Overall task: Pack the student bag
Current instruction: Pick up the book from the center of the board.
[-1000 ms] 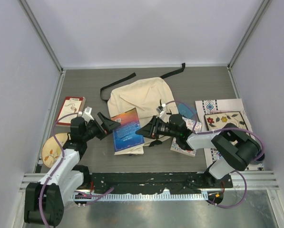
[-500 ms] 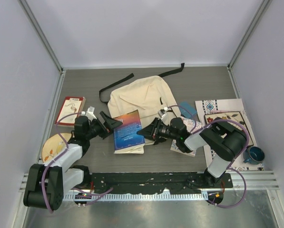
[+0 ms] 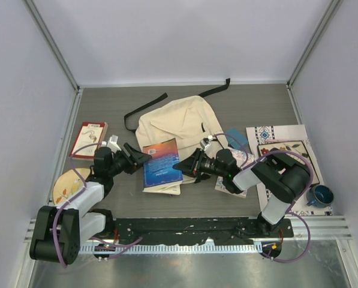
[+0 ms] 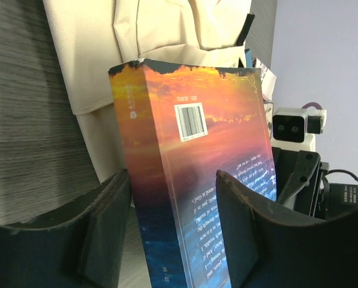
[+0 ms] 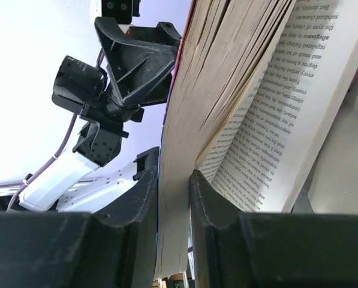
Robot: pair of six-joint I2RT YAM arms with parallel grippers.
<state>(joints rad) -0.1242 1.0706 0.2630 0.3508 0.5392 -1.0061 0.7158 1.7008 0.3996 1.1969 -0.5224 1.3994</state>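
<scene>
One change: left hand has narrowed around book.

White-shelled arms with black joints, looping purple cables, thick matte-black fingers with scuffed edges

Sunset-cover paperback mid-worktop, pages partly fanned. Red book far left, round leaf-print disc near it. Right side: patterned cloth, floral board on it, blue mug at its corner.

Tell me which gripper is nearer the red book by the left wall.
Left. The left gripper sits right of the red book; the right gripper is farther right, beyond the paperback.
</scene>
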